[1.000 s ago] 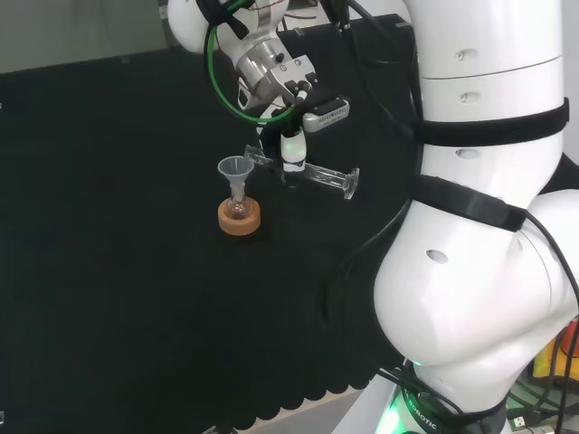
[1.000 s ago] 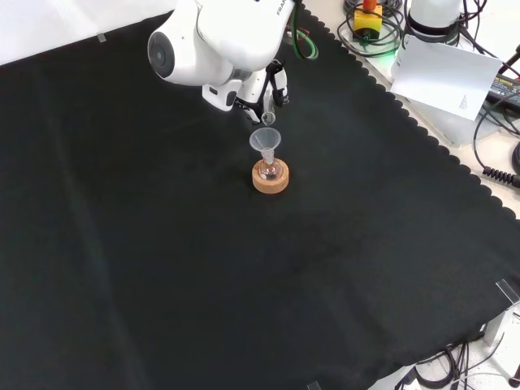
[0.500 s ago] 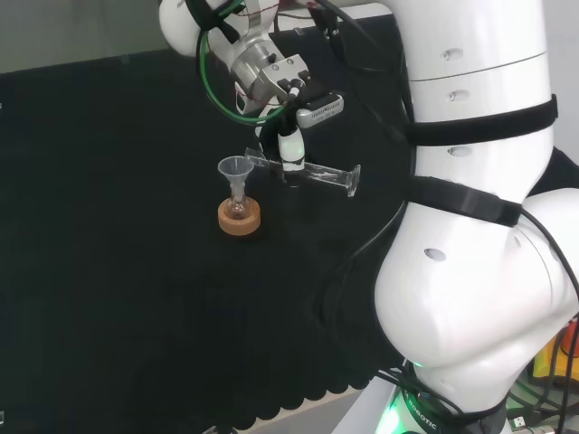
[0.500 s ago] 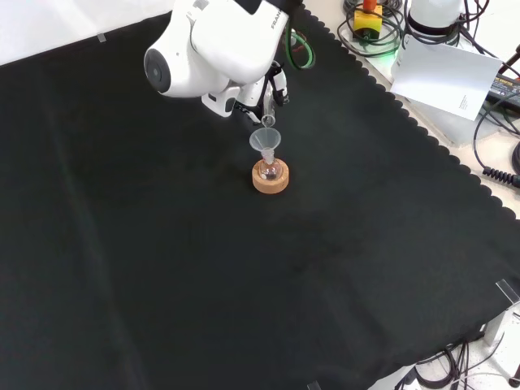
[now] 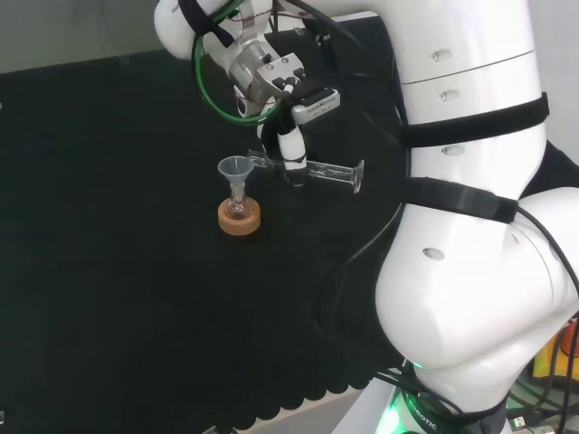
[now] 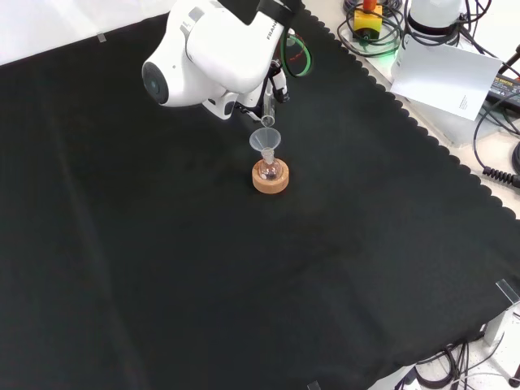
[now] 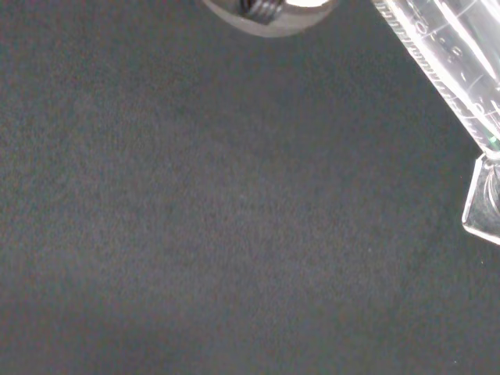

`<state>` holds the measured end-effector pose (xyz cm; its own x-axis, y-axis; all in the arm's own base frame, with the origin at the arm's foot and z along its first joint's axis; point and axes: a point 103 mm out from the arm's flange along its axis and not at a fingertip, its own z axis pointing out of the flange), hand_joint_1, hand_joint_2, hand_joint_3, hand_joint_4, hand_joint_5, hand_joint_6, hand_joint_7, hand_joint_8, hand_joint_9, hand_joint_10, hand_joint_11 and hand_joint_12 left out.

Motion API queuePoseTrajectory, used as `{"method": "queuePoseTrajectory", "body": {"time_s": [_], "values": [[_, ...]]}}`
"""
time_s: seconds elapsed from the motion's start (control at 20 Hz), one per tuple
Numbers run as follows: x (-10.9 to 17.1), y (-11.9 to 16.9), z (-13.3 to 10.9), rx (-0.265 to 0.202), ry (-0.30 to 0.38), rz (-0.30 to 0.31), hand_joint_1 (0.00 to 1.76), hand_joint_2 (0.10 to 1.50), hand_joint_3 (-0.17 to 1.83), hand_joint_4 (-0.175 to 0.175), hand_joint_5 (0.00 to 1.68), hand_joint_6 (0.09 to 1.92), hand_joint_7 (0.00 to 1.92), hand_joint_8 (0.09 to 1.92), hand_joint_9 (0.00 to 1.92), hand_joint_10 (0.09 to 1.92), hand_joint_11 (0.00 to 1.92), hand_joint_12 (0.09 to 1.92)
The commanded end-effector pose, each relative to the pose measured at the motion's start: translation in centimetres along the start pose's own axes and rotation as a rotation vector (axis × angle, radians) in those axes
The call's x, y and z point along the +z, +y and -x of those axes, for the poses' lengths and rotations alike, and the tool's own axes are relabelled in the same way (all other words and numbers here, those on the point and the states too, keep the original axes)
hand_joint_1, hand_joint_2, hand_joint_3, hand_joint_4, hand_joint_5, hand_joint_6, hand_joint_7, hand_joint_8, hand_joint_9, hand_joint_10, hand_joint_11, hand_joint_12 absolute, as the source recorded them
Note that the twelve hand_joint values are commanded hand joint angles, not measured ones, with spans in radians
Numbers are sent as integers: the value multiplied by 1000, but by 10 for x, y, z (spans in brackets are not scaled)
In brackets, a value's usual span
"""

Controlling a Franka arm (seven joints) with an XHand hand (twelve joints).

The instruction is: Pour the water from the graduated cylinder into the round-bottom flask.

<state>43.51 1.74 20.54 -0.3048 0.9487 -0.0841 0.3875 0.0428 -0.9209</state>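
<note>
1. Here the hand [image 5: 290, 149] hangs above the cloth [image 5: 109, 271], its fingers curled round the middle of the cylinder [image 5: 308, 170], as the head view shows.
2. The cylinder lies almost level in that grasp, with its mouth at the left in the head view and its flat foot at the right.
3. Its mouth sits just above the rim of the funnel [image 5: 235, 168], at the funnel's right edge in the head view.
4. In the front view the cylinder's mouth [image 6: 267, 121] shows just above the funnel [image 6: 265, 139], below the arm's big white link [image 6: 213, 50].
5. The funnel stands upright with its stem in the neck of the flask [image 5: 238, 208].
6. The flask rests in a cork ring [image 5: 240, 218] on the cloth, in the front view near the middle of the cloth's far half [image 6: 270, 176].
7. In the wrist view the cylinder's marked wall [image 7: 453, 62] and its foot show close up over the dark cloth [image 7: 219, 226].
8. Whether water is in the cylinder or the flask cannot be told.
</note>
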Motion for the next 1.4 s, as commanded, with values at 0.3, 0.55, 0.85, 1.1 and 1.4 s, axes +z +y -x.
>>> {"method": "queuePoseTrajectory", "body": {"time_s": [0.3,0.55,0.85,1.1,1.4], "values": [[-11,-4,-4,51,-7,-48,1251,1049,13,34,1075,890,1176,693,1410,160,1219,715],[-12,-4,-3,73,-2,-90,1251,1049,13,34,1074,890,1176,693,1410,159,1218,714],[-15,-9,-5,90,-14,-106,1251,1049,13,34,1074,891,1176,694,1410,158,1217,714],[-17,-11,-7,97,-21,-117,1251,1050,14,34,1073,893,1175,695,1411,156,1216,713],[-19,-13,-8,105,-30,-133,1251,1050,14,34,1071,896,1174,698,1414,154,1216,713]]}}
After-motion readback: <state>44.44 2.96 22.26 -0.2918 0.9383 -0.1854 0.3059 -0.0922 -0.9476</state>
